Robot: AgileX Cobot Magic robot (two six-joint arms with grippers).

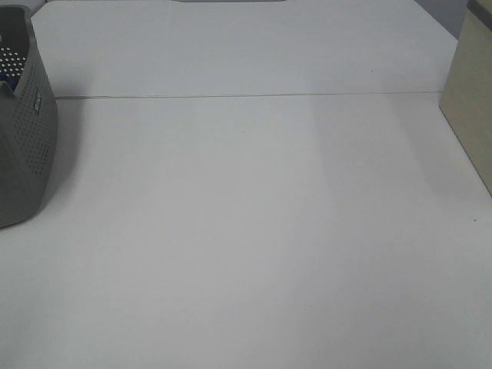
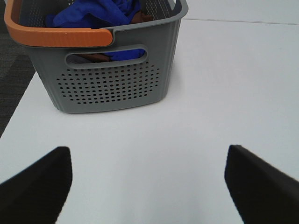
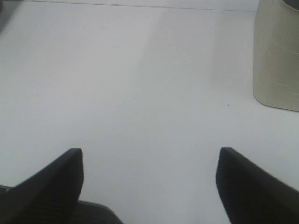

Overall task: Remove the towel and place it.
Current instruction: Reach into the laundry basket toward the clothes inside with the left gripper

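Observation:
The royal-blue towel (image 2: 98,13) lies bunched inside a grey perforated basket (image 2: 112,84) with an orange handle (image 2: 56,36); a brown cloth shows beside it. In the exterior high view the basket (image 1: 27,131) stands at the table's left edge, and only a sliver of blue (image 1: 6,79) shows in it. My left gripper (image 2: 147,186) is open and empty, low over the white table, a short way in front of the basket. My right gripper (image 3: 149,184) is open and empty over bare table. Neither gripper shows in the exterior high view.
A beige container (image 1: 470,96) stands at the table's right edge; it also shows in the right wrist view (image 3: 276,56). A seam (image 1: 246,96) runs across the white table. Dark floor (image 2: 11,74) lies beyond the table edge by the basket.

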